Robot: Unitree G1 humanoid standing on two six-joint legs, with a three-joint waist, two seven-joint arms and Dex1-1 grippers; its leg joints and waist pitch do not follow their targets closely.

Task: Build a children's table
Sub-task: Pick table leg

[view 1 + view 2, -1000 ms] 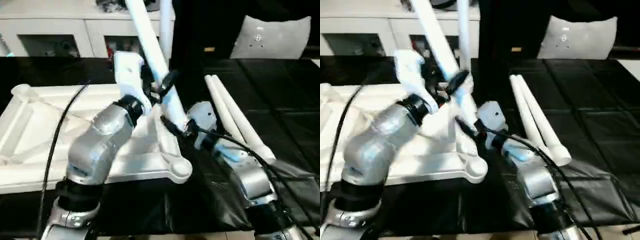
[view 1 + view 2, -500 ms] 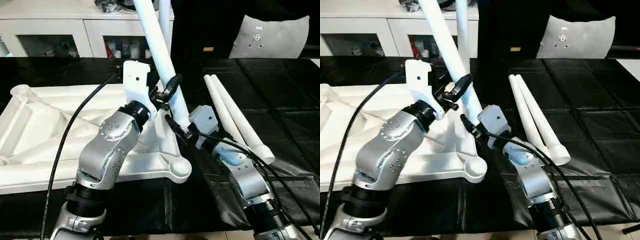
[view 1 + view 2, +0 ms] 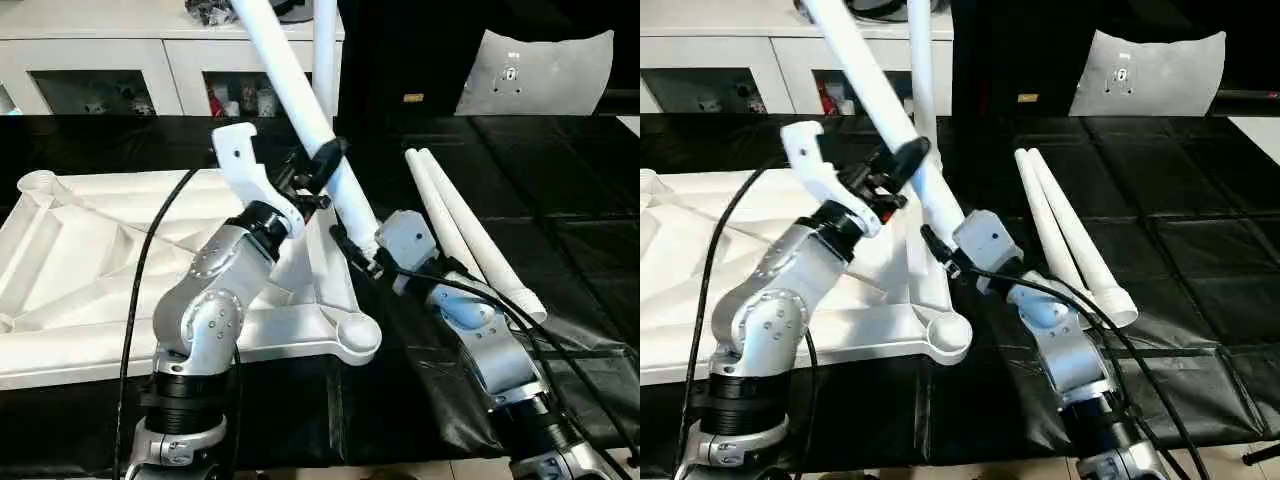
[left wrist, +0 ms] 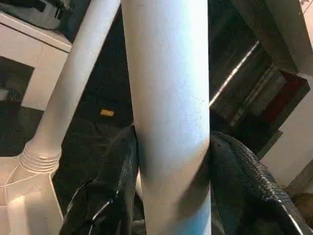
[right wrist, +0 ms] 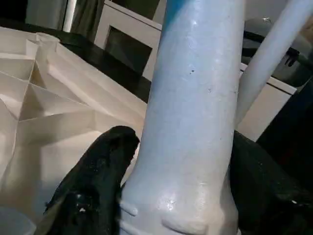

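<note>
Children's table parts lie spread over the black-covered worktop (image 3: 560, 200). The white table top (image 3: 90, 270) rests upside down, ribbed underside up, with a round corner socket (image 3: 357, 335) at its near corner, on the side towards the right arm.

One white leg (image 3: 300, 110) is held tilted in the air near the table top's edge on that side, leaning away towards the white cabinet (image 3: 120, 70) behind the worktop. Both end effectors hold this tilted leg. The left end effector (image 3: 322, 168) is clamped around the leg partway up its shaft; in the left wrist view its black fingers (image 4: 239, 161) press against both sides of the white cylinder. The right end effector (image 3: 362, 262) grips the same leg lower down, near its flared base just above the table top's edge; in the right wrist view one black finger (image 5: 100, 171) lies against the leg's widening lower end.

A second leg (image 3: 325, 45) stands upright behind the tilted one, seated in the table top's far corner on the same side; the left wrist view shows its ribbed base (image 4: 41, 152) in the socket.

Two loose legs (image 3: 465, 230) lie side by side, touching, on the worktop beyond the right arm, apart from the table top.
</note>
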